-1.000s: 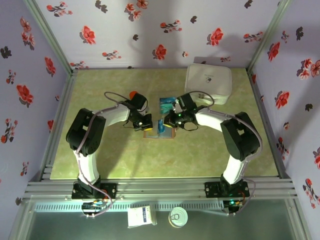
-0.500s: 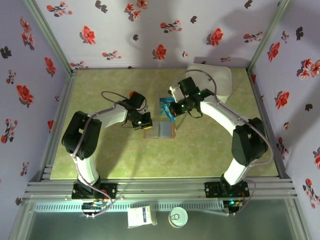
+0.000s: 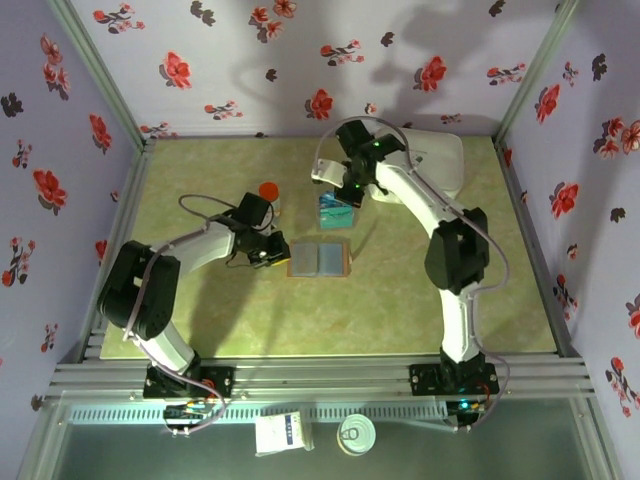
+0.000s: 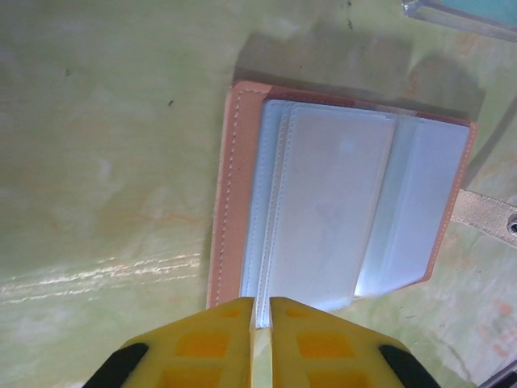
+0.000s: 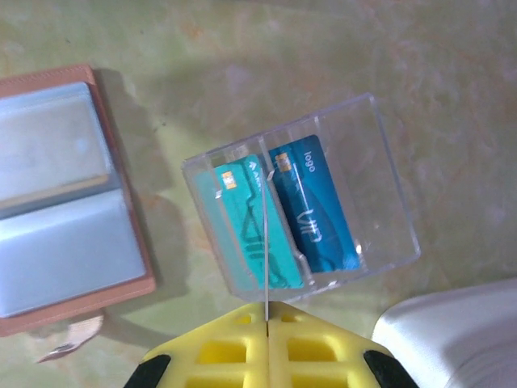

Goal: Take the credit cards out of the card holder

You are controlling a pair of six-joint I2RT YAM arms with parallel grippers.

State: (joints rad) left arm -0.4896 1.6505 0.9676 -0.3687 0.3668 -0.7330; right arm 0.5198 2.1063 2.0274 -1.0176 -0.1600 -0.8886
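The card holder (image 3: 318, 258) lies open and flat on the green table, its blue-grey panels (image 4: 339, 218) edged in brown; it also sits at the left of the right wrist view (image 5: 56, 202). My left gripper (image 4: 260, 303) is slightly open, its tips at the holder's left edge (image 3: 270, 252). My right gripper (image 5: 266, 311) is shut on a thin credit card (image 5: 265, 242) seen edge-on, held over the clear tray (image 5: 380, 178). A teal card (image 5: 242, 218) and a blue card (image 5: 315, 202) stand in that tray. From above, the right gripper (image 3: 347, 192) hovers just behind the tray (image 3: 336, 211).
A large white rounded box (image 3: 430, 165) stands at the back right, close to the tray, and its corner shows by the right gripper (image 5: 452, 339). A small orange-red round object (image 3: 267, 190) lies behind the left gripper. Flowered walls close in the table.
My right gripper has risen from the card holder with a card and swung back over the clear tray. My left gripper has slid left, off the holder's face to its edge.
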